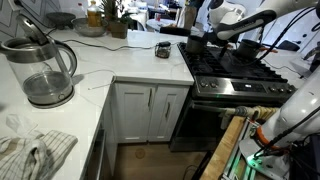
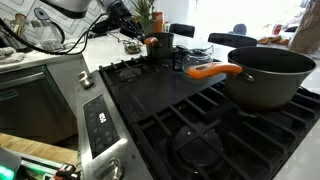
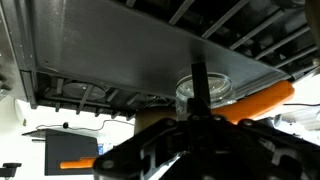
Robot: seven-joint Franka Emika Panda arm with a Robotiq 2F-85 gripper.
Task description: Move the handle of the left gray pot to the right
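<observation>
Grate (image 2: pixel 215 130) — tool (image 2: pixel 132 38) near left gray pot (image 2: pixel 163 40)

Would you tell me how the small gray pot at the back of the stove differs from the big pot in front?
The small gray pot sits at the back of the stove, beside the gripper; the big pot sits in front, away from it. The small pot looks far smaller, though it is farther off. The big pot's handle shows full length; the small pot's barely shows. Both are dark gray with orange handles.
</observation>
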